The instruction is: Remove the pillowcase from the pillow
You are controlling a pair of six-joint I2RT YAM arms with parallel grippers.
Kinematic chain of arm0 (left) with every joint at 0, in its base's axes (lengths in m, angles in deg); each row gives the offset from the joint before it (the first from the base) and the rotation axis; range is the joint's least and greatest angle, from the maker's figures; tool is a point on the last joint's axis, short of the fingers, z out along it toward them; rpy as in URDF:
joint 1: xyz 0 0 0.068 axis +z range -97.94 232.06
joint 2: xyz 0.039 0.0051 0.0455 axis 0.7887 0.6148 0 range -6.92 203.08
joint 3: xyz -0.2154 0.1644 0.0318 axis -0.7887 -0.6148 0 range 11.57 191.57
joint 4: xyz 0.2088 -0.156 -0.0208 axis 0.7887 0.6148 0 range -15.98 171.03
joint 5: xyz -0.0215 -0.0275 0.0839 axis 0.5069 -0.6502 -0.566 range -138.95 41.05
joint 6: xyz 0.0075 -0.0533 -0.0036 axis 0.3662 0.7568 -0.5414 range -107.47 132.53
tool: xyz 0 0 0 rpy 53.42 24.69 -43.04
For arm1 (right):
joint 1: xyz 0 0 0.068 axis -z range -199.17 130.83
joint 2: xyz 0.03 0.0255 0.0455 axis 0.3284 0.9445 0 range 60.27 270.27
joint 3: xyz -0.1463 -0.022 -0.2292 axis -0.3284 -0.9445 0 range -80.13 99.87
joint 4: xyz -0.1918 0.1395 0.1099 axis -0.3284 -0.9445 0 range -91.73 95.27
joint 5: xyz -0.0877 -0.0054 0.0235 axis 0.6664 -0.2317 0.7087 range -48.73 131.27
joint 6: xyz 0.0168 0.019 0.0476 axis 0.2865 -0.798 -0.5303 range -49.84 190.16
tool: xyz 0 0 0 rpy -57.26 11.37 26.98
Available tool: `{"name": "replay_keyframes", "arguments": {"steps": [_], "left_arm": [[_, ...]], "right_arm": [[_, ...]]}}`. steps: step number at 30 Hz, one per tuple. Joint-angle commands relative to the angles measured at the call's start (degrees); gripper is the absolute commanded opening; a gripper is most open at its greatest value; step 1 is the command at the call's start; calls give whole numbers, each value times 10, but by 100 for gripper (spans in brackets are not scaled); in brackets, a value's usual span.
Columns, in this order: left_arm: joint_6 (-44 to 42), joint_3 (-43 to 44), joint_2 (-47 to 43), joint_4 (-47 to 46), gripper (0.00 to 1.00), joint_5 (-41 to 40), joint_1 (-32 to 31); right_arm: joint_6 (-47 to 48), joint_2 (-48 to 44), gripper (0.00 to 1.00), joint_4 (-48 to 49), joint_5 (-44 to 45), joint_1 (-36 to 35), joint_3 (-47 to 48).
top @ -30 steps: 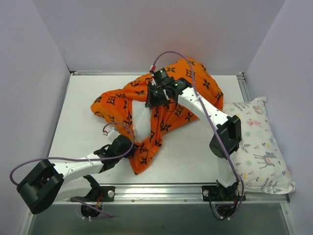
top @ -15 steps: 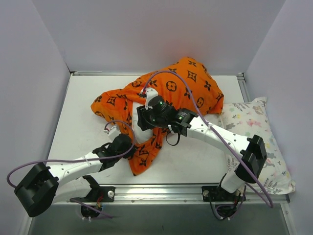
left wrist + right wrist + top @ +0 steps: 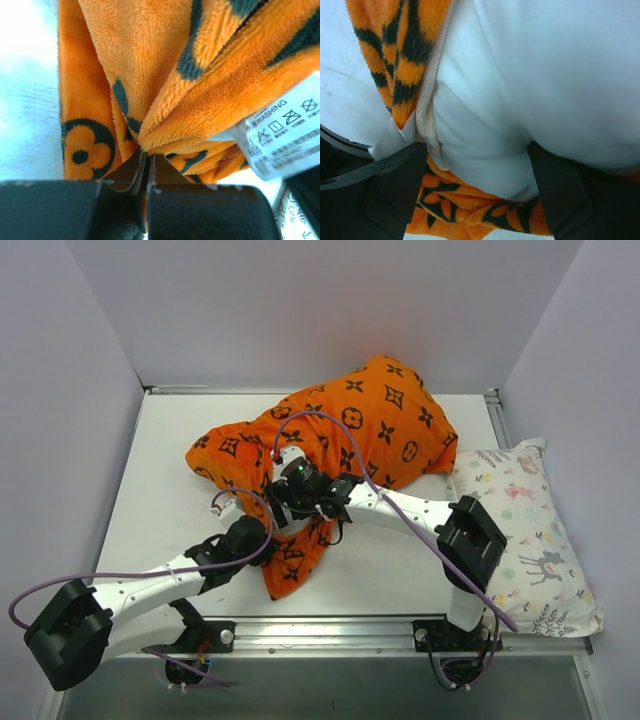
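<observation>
A gathered fold of the pillowcase [image 3: 150, 60] is being pinched between the closed jaws of the left tool [image 3: 146, 167], at the near flap of the cover. A white care label [image 3: 282, 135] is being shown just to the right of that pinch. The right tool [image 3: 476, 150] is being held with its jaws spread wide, and a bulge of the pillow [image 3: 545, 75] is being straddled between them at the mouth of the cover. Whether the pillow is being squeezed cannot be told.

In the top view, the two tools [image 3: 248, 532] [image 3: 280, 502] are being held close together at the near left part of the pillowcase [image 3: 370, 425]. The pillow inside is being hidden there by the right arm and the cover. An animal-print pillow [image 3: 530, 540] is lying at the right edge of the table [image 3: 170, 460], just beside the pillowcase.

The pillowcase is being seen as plush bright orange fabric with black motifs, heaped across the far middle of the table.
</observation>
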Motion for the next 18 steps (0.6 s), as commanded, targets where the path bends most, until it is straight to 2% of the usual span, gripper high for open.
{"name": "replay_keyframes", "arguments": {"steps": [1,3,6,8,11,12,13,15,18], "left_arm": [[-11,-17,-11,69,0,11,-1],[-12,-17,-16,69,0,11,-1],[-12,-12,-20,69,0,13,-1],[-13,-10,-31,74,0,13,-1],[-19,-6,-52,81,0,9,0],[-20,-3,-56,83,0,9,0],[-24,-2,-59,83,0,8,0],[-34,10,-68,85,0,8,0],[-49,25,-74,94,0,6,1]], "right_arm": [[9,12,88,-42,44,-3,-17],[4,32,91,-58,45,2,2],[-14,80,89,-79,19,17,28],[-30,105,60,-78,-21,29,37],[-44,118,32,-77,-52,47,49],[-44,120,18,-79,-57,50,54],[-50,118,0,-77,-62,58,57],[-60,106,0,-65,-77,66,49],[-89,47,0,3,-125,84,-1]]}}
